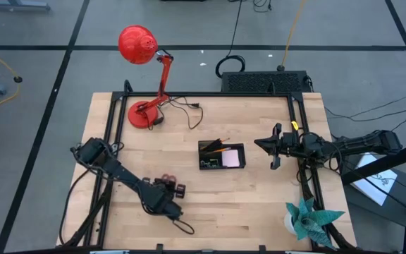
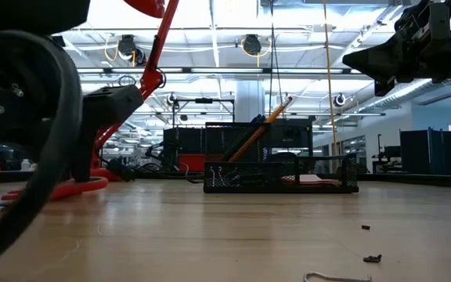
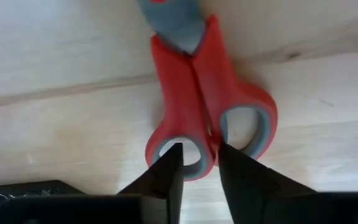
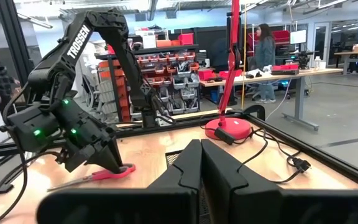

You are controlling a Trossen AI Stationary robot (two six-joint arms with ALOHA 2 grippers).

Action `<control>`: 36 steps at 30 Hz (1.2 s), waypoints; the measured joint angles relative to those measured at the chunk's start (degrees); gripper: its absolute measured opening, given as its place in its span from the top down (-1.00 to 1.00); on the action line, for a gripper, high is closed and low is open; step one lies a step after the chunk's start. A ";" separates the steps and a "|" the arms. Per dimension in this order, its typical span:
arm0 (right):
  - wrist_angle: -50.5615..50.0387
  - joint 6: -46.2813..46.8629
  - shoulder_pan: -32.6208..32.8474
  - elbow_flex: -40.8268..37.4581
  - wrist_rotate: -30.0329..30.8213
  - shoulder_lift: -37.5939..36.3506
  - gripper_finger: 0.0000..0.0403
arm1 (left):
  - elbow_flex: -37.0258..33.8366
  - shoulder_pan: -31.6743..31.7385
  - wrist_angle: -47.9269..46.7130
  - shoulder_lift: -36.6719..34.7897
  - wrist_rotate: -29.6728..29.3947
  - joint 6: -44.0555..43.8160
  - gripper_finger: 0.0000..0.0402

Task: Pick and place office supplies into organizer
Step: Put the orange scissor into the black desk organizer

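The red-handled scissors (image 3: 194, 93) lie flat on the wooden table left of its middle. My left gripper (image 3: 201, 155) stands over their handle loops, pointing down. The black organizer (image 1: 221, 155) sits mid-table and holds an orange pencil (image 1: 216, 147), a pale pink pad (image 1: 232, 158) and a small yellow-green piece (image 1: 208, 164). My right gripper (image 1: 273, 145) hangs shut in the air to the organizer's right, touching nothing. Tiny black clips (image 2: 373, 258) lie on the table near its front edge. My left gripper comes at the scissors from above, pointing down. One fingertip (image 3: 174, 163) stands in one handle loop and the other in the second loop, with the loops' inner walls (image 3: 211, 134) between them. The scissors lie flat on the table.
A red desk lamp (image 1: 145, 85) stands at the table's far left with its cord (image 1: 189, 107) trailing on the wood. A teal paper plant (image 1: 309, 219) sits at the near right corner. A black box with cables (image 1: 263, 81) lies beyond the far edge. People stand in the room beyond (image 4: 263, 59).
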 joint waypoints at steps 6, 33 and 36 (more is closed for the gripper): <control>0.00 0.00 0.00 0.00 0.00 0.00 0.98 | 0.92 -0.96 0.31 0.06 -1.23 -0.34 0.26; -0.02 -0.07 0.01 0.00 -0.02 0.00 0.98 | 25.22 0.43 -19.00 -0.68 0.36 -86.68 0.09; -0.02 -0.16 0.01 0.00 -0.04 0.00 0.98 | 26.16 1.26 -17.68 -0.68 10.97 -104.16 0.15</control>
